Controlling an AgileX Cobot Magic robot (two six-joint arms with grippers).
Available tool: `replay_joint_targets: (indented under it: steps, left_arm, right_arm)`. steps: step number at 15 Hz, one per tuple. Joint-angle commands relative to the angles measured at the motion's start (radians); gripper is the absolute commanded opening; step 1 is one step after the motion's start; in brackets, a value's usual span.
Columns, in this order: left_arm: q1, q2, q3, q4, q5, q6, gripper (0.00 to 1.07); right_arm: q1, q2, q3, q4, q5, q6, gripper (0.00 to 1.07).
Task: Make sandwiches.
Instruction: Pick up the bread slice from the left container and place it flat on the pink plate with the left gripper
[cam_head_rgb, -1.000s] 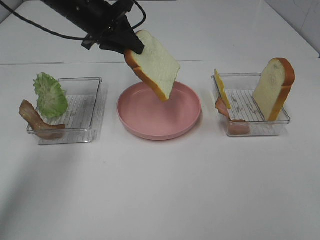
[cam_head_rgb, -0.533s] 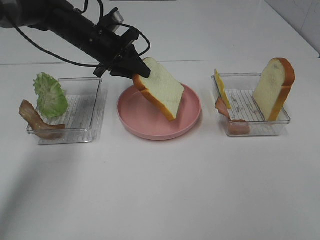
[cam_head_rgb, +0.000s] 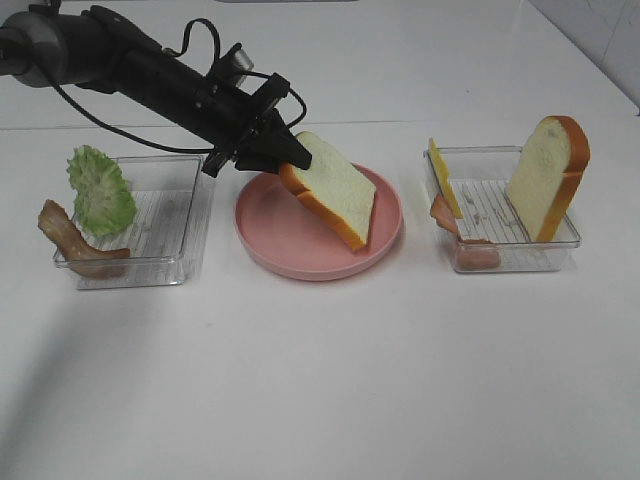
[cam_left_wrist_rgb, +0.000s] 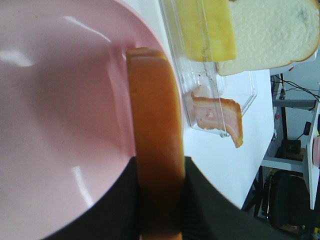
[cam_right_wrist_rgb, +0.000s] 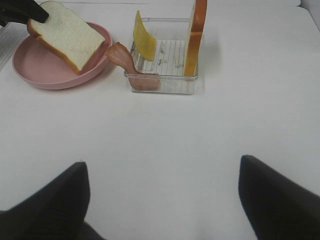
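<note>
My left gripper (cam_head_rgb: 285, 155) is shut on a white bread slice (cam_head_rgb: 335, 190) with an orange-brown crust, held tilted over the pink plate (cam_head_rgb: 275, 240). Its lower corner is at the plate's floor; I cannot tell if it touches. The left wrist view shows the crust edge (cam_left_wrist_rgb: 155, 140) clamped between black fingers (cam_left_wrist_rgb: 205, 200). A second bread slice (cam_head_rgb: 547, 178) stands upright in the right tray (cam_head_rgb: 520, 262) with a yellow cheese square (cam_head_rgb: 444, 177) and a pink ham strip (cam_head_rgb: 470, 250). My right gripper (cam_right_wrist_rgb: 162, 195) is open above bare table.
The left tray (cam_head_rgb: 170, 215) holds a green lettuce leaf (cam_head_rgb: 100, 190) and a brown-red bacon strip (cam_head_rgb: 70, 240) draped over its corner. The left arm's cable and body stretch in from the far left, above that tray.
My left gripper has come down and slightly right with the bread slice, from well above the plate to just over its floor. The right gripper has not moved.
</note>
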Motion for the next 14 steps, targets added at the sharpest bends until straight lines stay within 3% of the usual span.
replay_joint_targets:
  steps: [1, 6, 9, 12, 14]
  left_arm:
    - [-0.020, 0.006, -0.004, -0.026, -0.008, 0.000, 0.00]
    - [-0.031, 0.014, -0.004, -0.026, -0.051, -0.001, 0.01]
    - [-0.031, 0.014, -0.004, -0.025, -0.051, -0.004, 0.15]
    - [-0.031, 0.014, -0.004, -0.025, -0.024, -0.003, 0.69]
    - [-0.031, 0.004, -0.004, -0.020, -0.035, -0.009, 0.71]
  right_arm:
    - [0.001, -0.015, 0.002, 0.000, -0.009, -0.005, 0.78]
    - [0.001, -0.015, 0.002, 0.000, -0.009, -0.005, 0.78]
    - [0.001, -0.015, 0.002, 0.000, -0.009, -0.005, 0.78]
    - [0.001, -0.015, 0.002, 0.000, -0.009, -0.005, 0.78]
    - [0.001, -0.015, 0.002, 0.000, -0.009, -0.005, 0.78]
